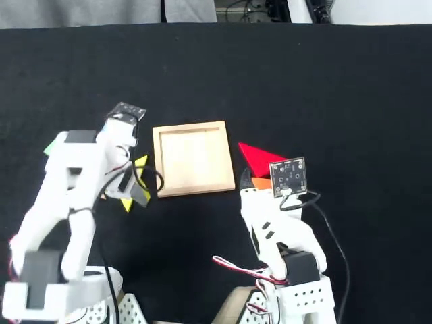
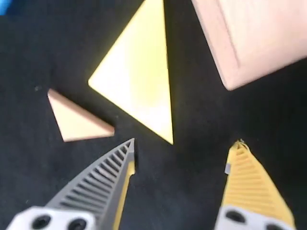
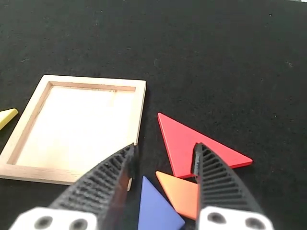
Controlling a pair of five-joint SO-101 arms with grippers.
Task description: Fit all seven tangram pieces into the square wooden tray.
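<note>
— Left pincer: how does it stand?
— Released, jaws spread wide, nothing between them. It hangs over the black desk on the left side of the tray. The yellow triangle lies flat just ahead of its tips.
— Anything else near it?
— A small tan triangle, flat on the desk, near the yellow one but apart from it. A corner of the tray shows just beyond the yellow triangle, not touching it.
— And the right pincer?
— Also released, gripping nothing. It hovers by the tray's near right corner, above three pieces: the red triangle, the orange piece and the blue piece.
— How do those lie?
— All flat on the desk, outside the tray. The red triangle lies to the right of the tray, apart from its edge. The orange piece sits just beside the red one's near corner, and the blue piece just beside the orange.
— The tray itself?
— Flat on the desk, ahead of the two arms and between them, its floor showing bare wood.
</note>
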